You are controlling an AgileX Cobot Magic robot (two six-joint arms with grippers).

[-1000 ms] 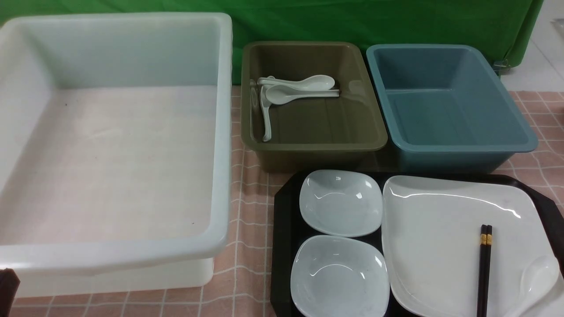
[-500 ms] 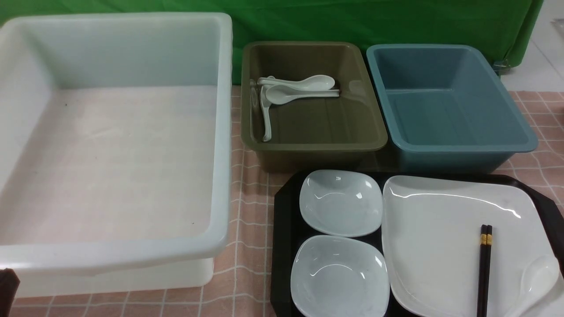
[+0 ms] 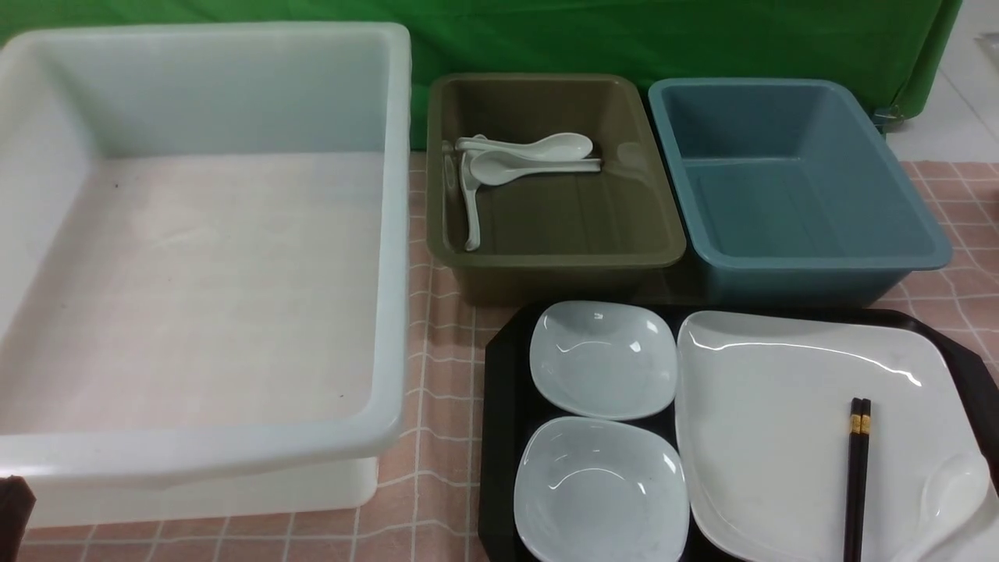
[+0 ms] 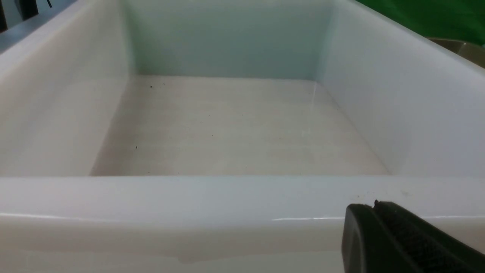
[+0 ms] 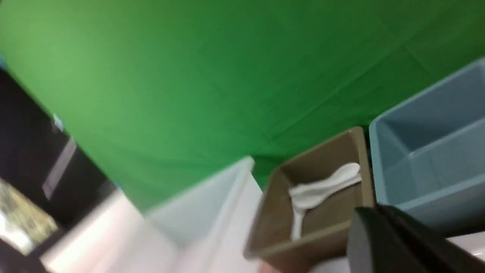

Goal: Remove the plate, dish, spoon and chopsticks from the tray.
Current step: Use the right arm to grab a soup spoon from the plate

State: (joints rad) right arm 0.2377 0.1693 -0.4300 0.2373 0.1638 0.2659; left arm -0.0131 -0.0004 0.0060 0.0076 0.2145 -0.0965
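Observation:
The black tray (image 3: 499, 437) lies at the front right. On it the large white plate (image 3: 780, 437) carries the black chopsticks (image 3: 857, 476) and the white spoon (image 3: 948, 492) near its right front corner. Two small pale dishes (image 3: 601, 359) (image 3: 597, 492) sit on the tray to the plate's left. My left gripper (image 4: 373, 206) is shut and empty, just outside the near wall of the white tub (image 4: 227, 197). In its blurred wrist view my right gripper (image 5: 373, 210) is shut on nothing and points towards the olive tub (image 5: 360, 170). Only my left gripper's fingertip shows in the front view, at the lower left edge.
A large white tub (image 3: 195, 457) fills the left half of the table. An olive tub (image 3: 546, 261) holding several white spoons (image 3: 531, 156) and a blue tub (image 3: 819, 264) stand behind the tray. A green cloth hangs at the back.

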